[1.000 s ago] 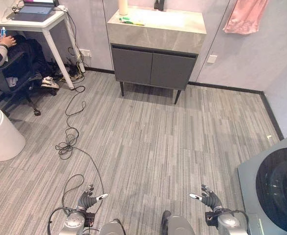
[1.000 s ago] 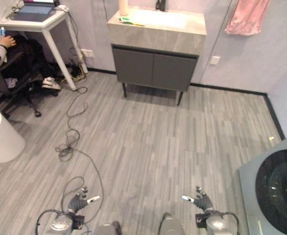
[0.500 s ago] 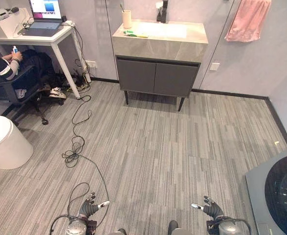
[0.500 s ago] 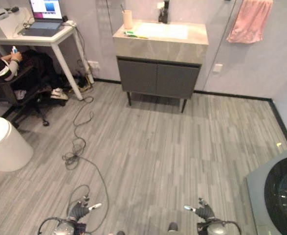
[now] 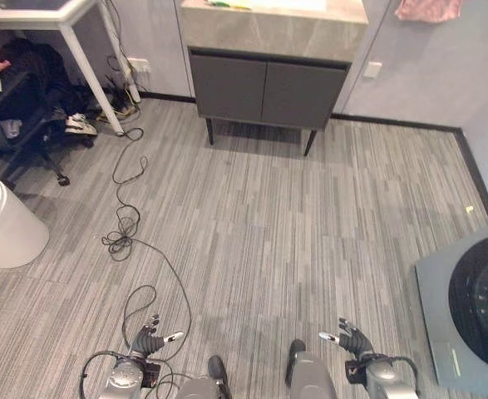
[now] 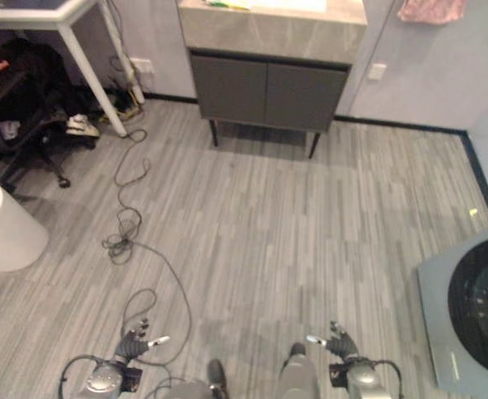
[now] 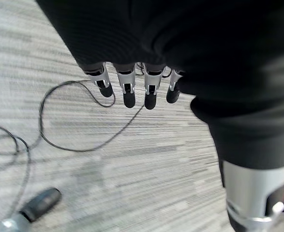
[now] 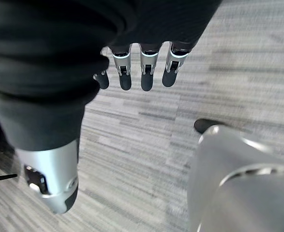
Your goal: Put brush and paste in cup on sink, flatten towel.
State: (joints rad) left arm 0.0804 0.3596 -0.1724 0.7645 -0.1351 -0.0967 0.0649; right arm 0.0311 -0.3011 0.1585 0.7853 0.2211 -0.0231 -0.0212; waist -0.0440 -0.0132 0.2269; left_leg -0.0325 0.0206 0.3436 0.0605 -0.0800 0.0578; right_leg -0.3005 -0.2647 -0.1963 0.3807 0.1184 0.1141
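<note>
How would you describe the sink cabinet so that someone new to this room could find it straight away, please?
Look to the far wall, between the white desk on the left and the pink towel hanging on the right. There stands the sink cabinet, raised off the grey plank floor on thin dark legs. Its two dark grey doors under a pale stone-look top set it apart from everything around it.

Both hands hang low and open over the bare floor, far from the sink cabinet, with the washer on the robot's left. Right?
Not quite: the washer is on the robot's right, as the left eye view shows. The rest holds: the left hand and right hand hang low and open over the floor, far from the sink cabinet.
</note>
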